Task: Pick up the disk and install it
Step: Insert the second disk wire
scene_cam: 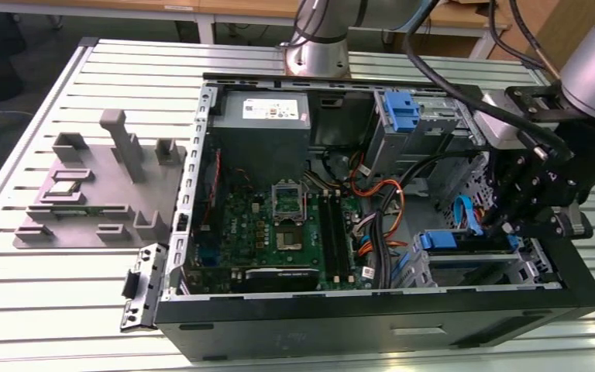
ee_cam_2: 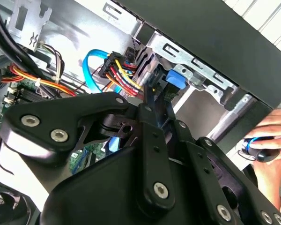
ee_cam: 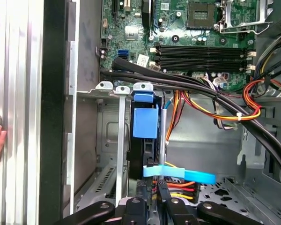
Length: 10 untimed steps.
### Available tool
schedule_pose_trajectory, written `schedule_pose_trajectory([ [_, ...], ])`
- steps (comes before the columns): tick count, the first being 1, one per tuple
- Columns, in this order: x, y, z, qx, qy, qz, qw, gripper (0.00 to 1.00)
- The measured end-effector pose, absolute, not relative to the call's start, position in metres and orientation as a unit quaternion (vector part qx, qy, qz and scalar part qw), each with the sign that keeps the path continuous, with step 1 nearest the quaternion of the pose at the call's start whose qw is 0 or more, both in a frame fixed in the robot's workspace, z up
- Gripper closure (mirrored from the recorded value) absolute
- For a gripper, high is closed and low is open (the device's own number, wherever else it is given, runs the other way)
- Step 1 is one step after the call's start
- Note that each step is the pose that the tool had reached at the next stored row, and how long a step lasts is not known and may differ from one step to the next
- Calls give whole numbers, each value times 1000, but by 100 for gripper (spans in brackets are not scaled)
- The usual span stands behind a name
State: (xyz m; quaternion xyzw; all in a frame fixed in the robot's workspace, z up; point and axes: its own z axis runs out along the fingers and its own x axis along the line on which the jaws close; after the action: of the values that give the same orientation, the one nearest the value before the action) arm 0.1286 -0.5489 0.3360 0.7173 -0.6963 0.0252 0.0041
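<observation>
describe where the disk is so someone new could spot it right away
Start at the open computer case on the slatted table. In its drive cage at the exterior view's right, beside the black end effector, the disk sits in a slot. Its blue carrier frame marks it out from the grey metal bays.

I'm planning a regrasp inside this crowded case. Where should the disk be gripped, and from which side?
Probably by the blue carrier tab at its exposed end, coming straight down the open mouth of the drive cage. The disk stands on edge in the cage, so metal walls cover its broad faces, and cables crowd the motherboard side. The gripper is off to the side, at the disk's cable end.
</observation>
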Motion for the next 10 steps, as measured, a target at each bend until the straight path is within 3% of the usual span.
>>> schedule_pose_trajectory([
  [10,129,-549,354,717,-696,25,4,76],
])
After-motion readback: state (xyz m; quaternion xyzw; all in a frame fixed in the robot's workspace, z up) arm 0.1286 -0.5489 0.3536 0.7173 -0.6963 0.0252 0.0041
